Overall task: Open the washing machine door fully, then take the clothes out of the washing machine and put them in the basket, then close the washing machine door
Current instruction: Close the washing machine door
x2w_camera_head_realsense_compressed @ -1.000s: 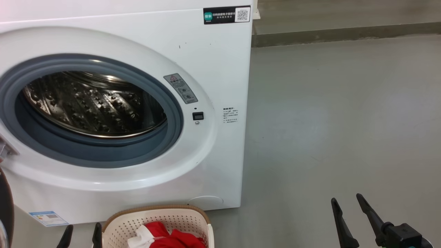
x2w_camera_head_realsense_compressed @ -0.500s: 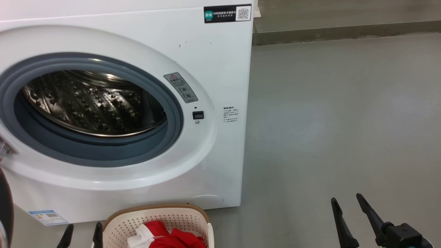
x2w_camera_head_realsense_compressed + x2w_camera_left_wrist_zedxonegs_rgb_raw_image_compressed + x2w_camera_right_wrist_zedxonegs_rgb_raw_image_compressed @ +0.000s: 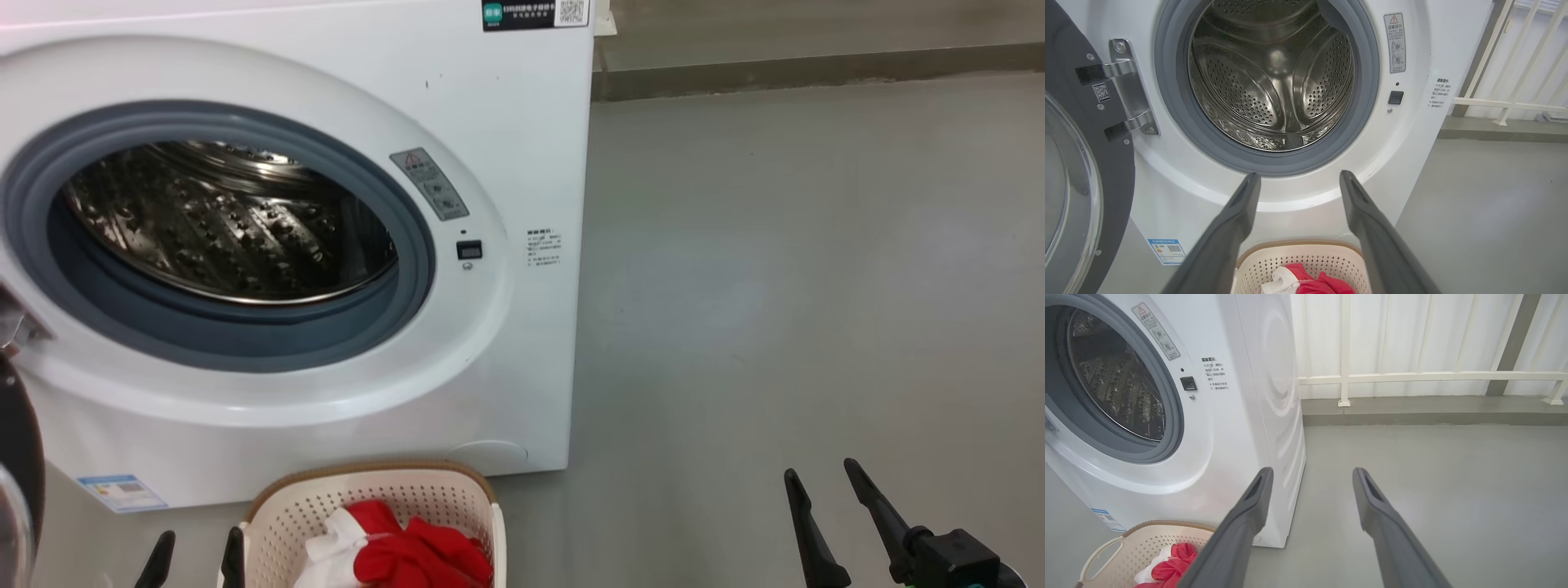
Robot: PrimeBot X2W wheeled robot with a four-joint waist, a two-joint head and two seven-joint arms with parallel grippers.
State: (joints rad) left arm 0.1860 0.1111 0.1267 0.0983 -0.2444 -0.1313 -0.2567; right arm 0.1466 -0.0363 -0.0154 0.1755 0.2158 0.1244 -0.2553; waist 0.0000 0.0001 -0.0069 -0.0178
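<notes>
Nearest, at 7 o'clock in the head view, the left gripper [image 3: 200, 555] pokes up from the bottom edge with its 2 dark fingers spread wide. In the left wrist view the gap between them frames the white front of the washing machine [image 3: 1298, 192]. At 5 o'clock the right gripper [image 3: 820, 472] stands over the grey floor [image 3: 775, 286], its jaws likewise wide and gripping nothing.

Just beside the left gripper, at 6 o'clock, sits the basket [image 3: 367, 473]. It is cream and perforated with a brown woven-look rim, and it rests on the floor close in front of the machine's lower edge. The clothes [image 3: 408, 559] lie inside it, a red heap with a white part at its 9 o'clock side.

At 8 o'clock the washing machine door [image 3: 20, 441] hangs swung open, its black rim cut by the frame edge. The left wrist view shows its metal hinge [image 3: 1128, 94] with 2 arms on the white front.

Behind, from 9 to 12 o'clock, the machine's grey gasket [image 3: 245, 347] rings the round opening, and the perforated steel drum [image 3: 229, 229] gleams within. A small blue label [image 3: 122, 492] sits at the front's 7 o'clock corner, and a warning sticker [image 3: 429, 184] at 2 o'clock of the opening.

Farthest, in the right wrist view, a white railing [image 3: 1412, 377] runs from 12 to 3 o'clock.
</notes>
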